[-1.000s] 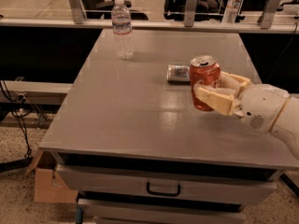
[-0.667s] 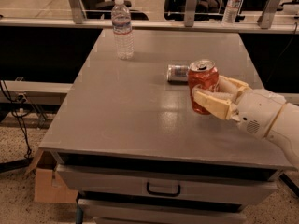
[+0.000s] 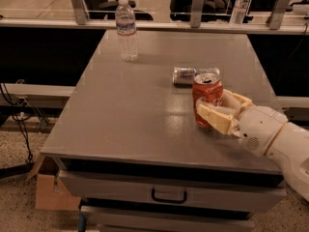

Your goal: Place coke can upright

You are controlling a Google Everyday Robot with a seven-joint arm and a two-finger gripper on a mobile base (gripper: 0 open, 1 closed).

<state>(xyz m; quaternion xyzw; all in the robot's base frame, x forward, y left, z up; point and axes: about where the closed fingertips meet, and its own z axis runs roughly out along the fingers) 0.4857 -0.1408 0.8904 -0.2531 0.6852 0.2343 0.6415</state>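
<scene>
Saw the coke can (image 3: 207, 98) standing upright, a bit right of the middle of the frame, over the right part of the grey table (image 3: 125, 115). Could not tell about its bottom touching the table top. Found the gripper (image 3: 213, 106) closed around the can and holding it, with one tan finger (image 3: 215, 119) across the near side and the other behind, on the right. Followed the white arm (image 3: 275, 134) from the gripper down to the lower right corner. Spotted a silver can (image 3: 186, 75) lying on its side just behind the coke can, very near it; could not tell about them touching. Noticed a clear water bottle (image 3: 127, 30) standing upright on the far left part of the table, in the upper left of the frame, well apart from both cans. Saw a second water bottle (image 3: 240, 5) at the top right, off the table, beyond a rail. Saw a drawer with a dark handle (image 3: 169, 196) under the table top, low in the frame. Spotted a brown cardboard box (image 3: 48, 190) on the floor at the lower left.
</scene>
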